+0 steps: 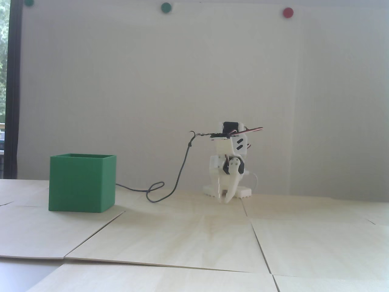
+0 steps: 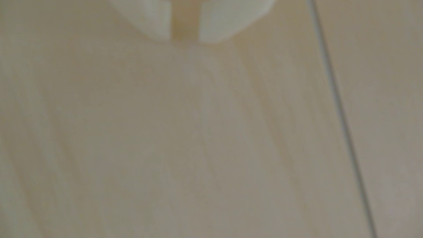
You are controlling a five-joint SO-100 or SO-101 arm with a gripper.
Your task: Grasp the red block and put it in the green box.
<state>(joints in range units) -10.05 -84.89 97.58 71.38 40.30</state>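
One green box [image 1: 82, 184] is sitting on the pale wooden table [image 1: 188, 240], at the left of the fixed view, with its open top facing up. No red block is showing in either view; whether it is lying inside the box cannot be told, since the box walls are hiding the interior. One white arm [image 1: 228, 158] is standing folded low at the far edge of the table, well apart from the box. One dark cable [image 1: 179, 173] is trailing from the arm and looping across the table toward the box. On the wall, two green dots [image 1: 166, 7] and one red dot [image 1: 287, 12] are showing; the leftmost dot is being cut off by the frame edge.

The gripper [image 1: 223, 197] is pointing down with its tips just above or touching the table. The jaws are standing slightly apart and are holding nothing. In the wrist view the gripper [image 2: 185, 40] is appearing blurred at the top edge, with bare wood showing through the narrow gap.
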